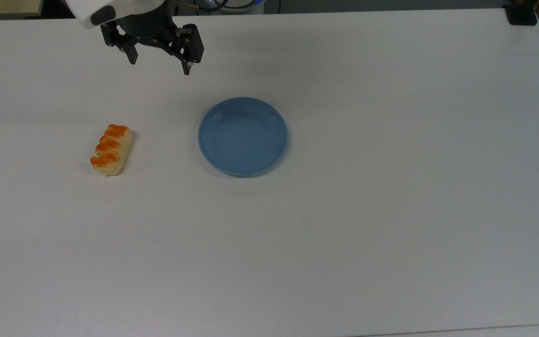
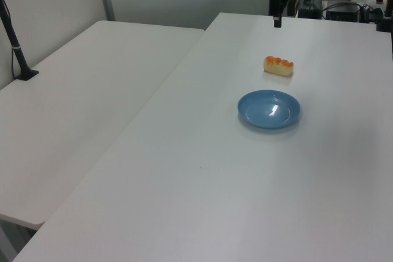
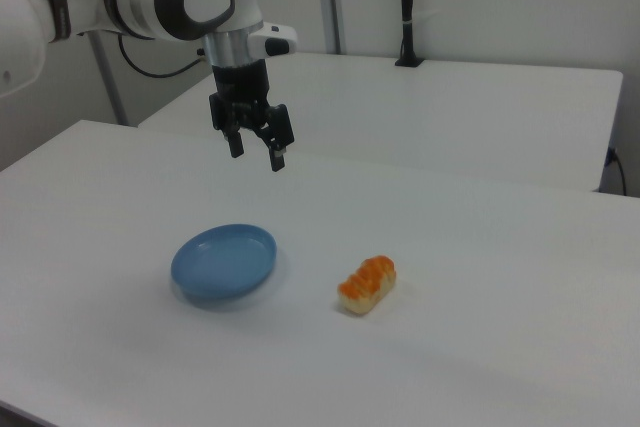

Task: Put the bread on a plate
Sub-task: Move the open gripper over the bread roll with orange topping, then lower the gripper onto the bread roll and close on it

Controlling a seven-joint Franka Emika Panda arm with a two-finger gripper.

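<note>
Currently the gripper (image 1: 159, 68) hangs empty with fingers spread; the bread (image 1: 111, 150) lies on the table (image 1: 391, 210) toward its seven o'clock in the top view, long axis seemingly twelve-to-six, well apart from the plate (image 1: 243, 136).

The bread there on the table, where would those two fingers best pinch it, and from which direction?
Probably from straight above, across the bread's narrow middle, one finger on each pale long side. It lies flat on the white table, long and slim, with nothing beside it, so the short width suits the open gripper. The bumpy glazed top looks harder to hold. The plate sits well apart.
</note>
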